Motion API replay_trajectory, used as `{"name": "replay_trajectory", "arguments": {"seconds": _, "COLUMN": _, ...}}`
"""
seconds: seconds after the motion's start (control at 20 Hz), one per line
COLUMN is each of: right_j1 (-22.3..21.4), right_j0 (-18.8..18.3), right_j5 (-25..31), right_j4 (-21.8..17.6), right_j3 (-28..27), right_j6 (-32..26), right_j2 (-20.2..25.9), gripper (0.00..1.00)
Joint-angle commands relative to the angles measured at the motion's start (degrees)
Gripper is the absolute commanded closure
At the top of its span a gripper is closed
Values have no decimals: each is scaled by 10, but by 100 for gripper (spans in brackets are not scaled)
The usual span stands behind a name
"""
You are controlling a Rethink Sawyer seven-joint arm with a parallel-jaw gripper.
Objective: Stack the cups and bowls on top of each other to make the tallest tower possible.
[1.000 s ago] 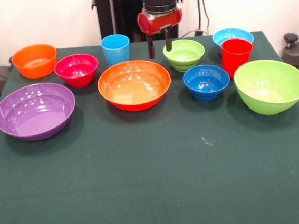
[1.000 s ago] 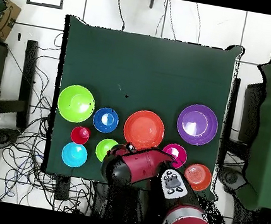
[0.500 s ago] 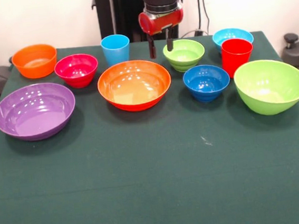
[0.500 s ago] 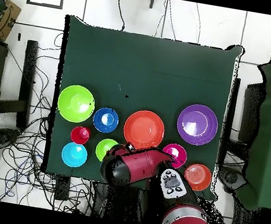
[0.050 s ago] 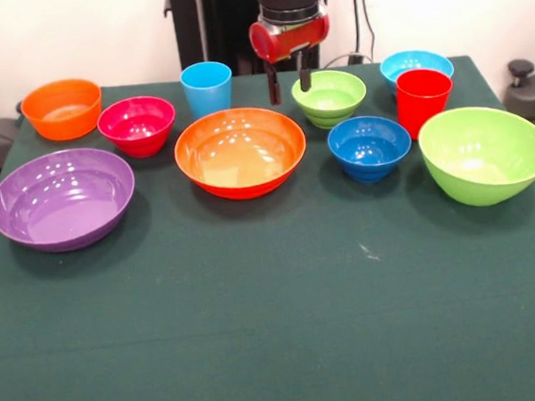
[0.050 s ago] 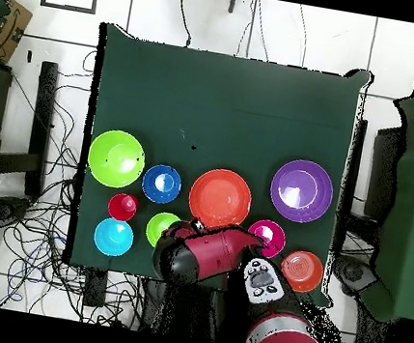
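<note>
Green cloth covers the table point(image 5: 282, 351), bare across the lower half of the front view. Above that, a row of bowls spans mid-frame: the large purple bowl point(image 5: 62, 198) at left, the large orange bowl point(image 5: 240, 152) at centre, the dark blue bowl point(image 5: 369, 147) right of it, and the large lime green bowl point(image 5: 485, 153) at far right. All stand apart, none nested — no tower is built. Higher up sit the small orange bowl point(image 5: 62, 108) at upper left, the magenta-red bowl point(image 5: 137, 125), the light blue cup point(image 5: 207, 88), the small lime green bowl point(image 5: 330, 97), the red cup point(image 5: 424, 100) and, just behind it, the light blue bowl point(image 5: 414, 63). At top centre the gripper point(image 5: 287, 82) hangs between the light blue cup and the small lime green bowl, its two dark fingers point(image 5: 274, 86) spread and holding nothing — one finger is over that bowl's left rim.
</note>
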Motion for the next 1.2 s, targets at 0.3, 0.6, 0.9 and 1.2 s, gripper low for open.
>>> {"name": "replay_trajectory", "arguments": {"seconds": 0.3, "right_j1": 64, "right_j0": 27, "right_j5": -9, "right_j4": 2, "right_j3": -3, "right_j6": 72, "right_j2": 10, "gripper": 0}}
{"name": "replay_trajectory", "arguments": {"seconds": 0.6, "right_j1": 85, "right_j0": 39, "right_j5": -19, "right_j4": 1, "right_j3": -9, "right_j6": 79, "right_j2": -1, "gripper": 0}}
{"name": "replay_trajectory", "arguments": {"seconds": 0.9, "right_j1": 83, "right_j0": 40, "right_j5": -16, "right_j4": 1, "right_j3": -10, "right_j6": 72, "right_j2": -4, "gripper": 0}}
{"name": "replay_trajectory", "arguments": {"seconds": 1.2, "right_j1": 87, "right_j0": 45, "right_j5": -21, "right_j4": 1, "right_j3": -13, "right_j6": 72, "right_j2": -9, "gripper": 0}}
